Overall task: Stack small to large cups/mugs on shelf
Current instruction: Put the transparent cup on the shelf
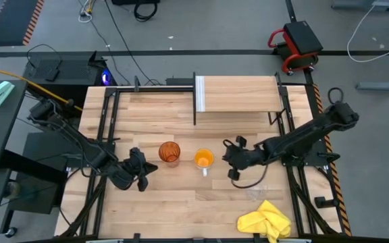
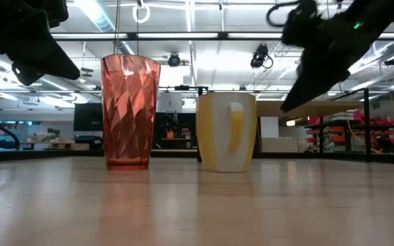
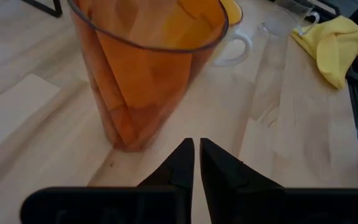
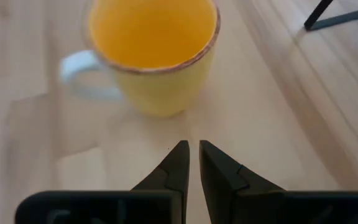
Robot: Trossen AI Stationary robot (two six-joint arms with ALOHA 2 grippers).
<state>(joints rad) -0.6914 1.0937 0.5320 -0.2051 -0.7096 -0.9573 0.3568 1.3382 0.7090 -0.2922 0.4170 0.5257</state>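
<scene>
On table, my left tool (image 1: 142, 177) pinched together beside tumbler (image 1: 169, 152), right tool (image 1: 231, 164) near-together by mug (image 1: 203, 159); careless nudge topples tumbler.

Cut off, faint or out of reach of the cameras

The small glass cup (image 1: 256, 194) is barely a faint outline on the table from above, and in the left wrist view it is cropped by the frame edge — only its base and handle show. The tumbler (image 3: 143, 68) loses the far part of its rim to that same edge. At table height the shelf stays partly hidden behind the mug (image 2: 227, 131) and dark right arm — both grippers are cropped there.
</scene>
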